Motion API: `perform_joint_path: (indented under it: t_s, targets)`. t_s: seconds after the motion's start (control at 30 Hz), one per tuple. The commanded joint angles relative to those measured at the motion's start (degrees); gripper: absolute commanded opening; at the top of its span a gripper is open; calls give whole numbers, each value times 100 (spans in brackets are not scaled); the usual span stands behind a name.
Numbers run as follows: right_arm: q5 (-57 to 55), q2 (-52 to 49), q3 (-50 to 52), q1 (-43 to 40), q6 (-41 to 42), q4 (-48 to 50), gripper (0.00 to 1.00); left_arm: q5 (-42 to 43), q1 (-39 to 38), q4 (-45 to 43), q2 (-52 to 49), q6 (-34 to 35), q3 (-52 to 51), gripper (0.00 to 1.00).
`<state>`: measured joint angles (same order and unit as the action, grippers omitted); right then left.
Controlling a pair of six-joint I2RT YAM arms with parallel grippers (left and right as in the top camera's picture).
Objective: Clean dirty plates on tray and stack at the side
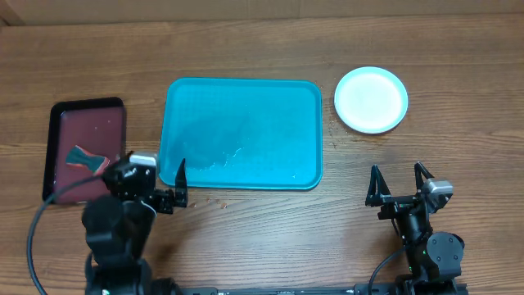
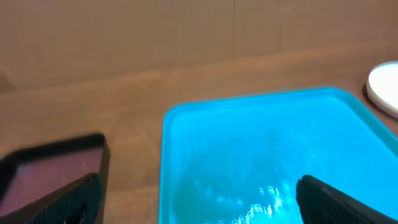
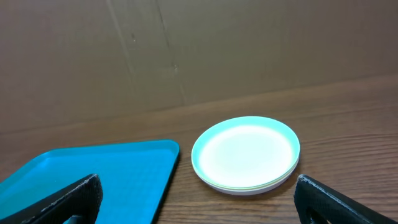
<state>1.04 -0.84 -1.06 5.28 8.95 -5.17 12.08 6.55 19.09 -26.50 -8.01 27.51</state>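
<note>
The plates (image 1: 371, 99) sit in one stack on the table to the right of the teal tray (image 1: 304, 98); the top one looks pale blue-white. The stack also shows in the right wrist view (image 3: 245, 152), with a yellow-green edge under the top plate, and at the right edge of the left wrist view (image 2: 384, 86). The tray holds no plates, only wet streaks near its front, and shows in both wrist views (image 2: 205, 137) (image 3: 93, 168). My left gripper (image 1: 177, 187) is open at the tray's front-left corner. My right gripper (image 1: 399, 183) is open and empty, well in front of the stack.
A small dark maroon tray (image 1: 61, 131) with a black rim lies left of the teal tray and holds a teal and red sponge (image 1: 85, 158). A few crumbs (image 1: 219, 201) lie on the wood in front of the teal tray. A brown wall stands behind the table.
</note>
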Motion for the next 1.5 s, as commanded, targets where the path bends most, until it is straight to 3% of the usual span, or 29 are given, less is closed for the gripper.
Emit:
perform_joint_path:
  t_s: [0.0,0.33,0.57,0.8,1.13,1.47]
  targets:
    - [-57,68,61,-26,-20,33,100,116,-26,-671,476,-160,-686,100]
    - [-57,68,61,-26,-20,33,100,63,-26,-2522,1578,-153,-1974,100]
    - [-57,68,61,-26,-20,33,100,-367,-103,-3268,1858,466,-2682,100]
    - [-57,68,61,-26,-20,33,100,-549,-105,-3117,1917,483,-2726,100]
    - [-57,68,61,-26,-20,33,100,-769,-105,-1521,2632,402,-2726,100]
    - [-57,68,61,-26,-20,33,100,-1609,-105,-1484,2632,1290,-2728,100]
